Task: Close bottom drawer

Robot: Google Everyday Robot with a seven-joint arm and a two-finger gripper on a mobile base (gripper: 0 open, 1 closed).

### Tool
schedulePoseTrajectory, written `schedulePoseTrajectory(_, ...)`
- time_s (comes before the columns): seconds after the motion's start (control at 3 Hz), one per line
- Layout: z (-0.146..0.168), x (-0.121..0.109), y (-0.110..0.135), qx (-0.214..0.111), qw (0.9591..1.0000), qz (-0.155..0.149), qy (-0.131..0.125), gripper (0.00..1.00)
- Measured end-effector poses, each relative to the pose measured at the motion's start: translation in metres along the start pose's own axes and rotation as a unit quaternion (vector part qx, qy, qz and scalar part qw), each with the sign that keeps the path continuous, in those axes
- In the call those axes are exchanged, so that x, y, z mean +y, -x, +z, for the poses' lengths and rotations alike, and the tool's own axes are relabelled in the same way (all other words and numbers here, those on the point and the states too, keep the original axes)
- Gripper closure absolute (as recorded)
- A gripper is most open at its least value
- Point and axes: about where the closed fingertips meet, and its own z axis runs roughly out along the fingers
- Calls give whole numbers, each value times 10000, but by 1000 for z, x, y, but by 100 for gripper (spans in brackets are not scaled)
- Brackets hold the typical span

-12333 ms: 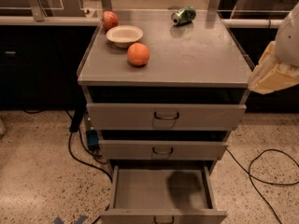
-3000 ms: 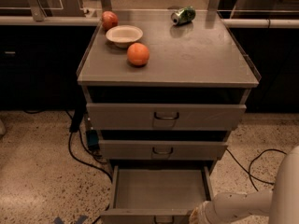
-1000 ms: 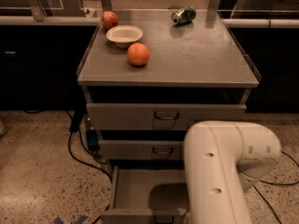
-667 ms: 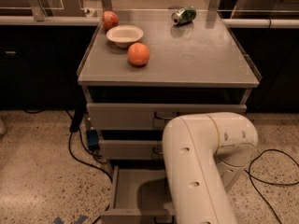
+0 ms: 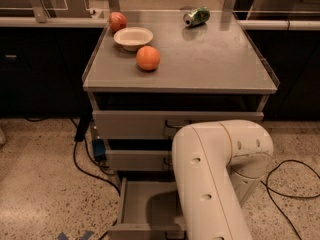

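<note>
The bottom drawer (image 5: 142,204) is the lowest of three grey drawers and stands pulled out, its shallow tray open toward me and its flat front (image 5: 137,230) at the bottom edge of the camera view. My white arm (image 5: 220,179) reaches down in front of the cabinet and covers the drawer's right half but not the handle. The gripper is out of view, hidden behind the arm or below the picture's edge. The two drawers above, top (image 5: 127,124) and middle (image 5: 132,160), are pushed in.
On the cabinet top (image 5: 215,64) lie an orange (image 5: 148,58), a white bowl (image 5: 133,36), a red fruit (image 5: 117,21) and a green can (image 5: 196,16). Cables run on the speckled floor at left (image 5: 82,166) and right (image 5: 292,181). Dark counters flank the cabinet.
My arm has swung further left across the front of the cabinet and now covers more of the drawers. The bottom drawer stays pulled out.
</note>
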Motion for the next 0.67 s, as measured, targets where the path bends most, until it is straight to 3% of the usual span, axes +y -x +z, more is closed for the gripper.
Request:
schedulePoseTrajectory(0.33, -4, 4, 0, -92, 10000, 34, -7, 100)
schedulePoseTrajectory(0.67, -4, 11, 2, -398, 9989, 260, 29, 100)
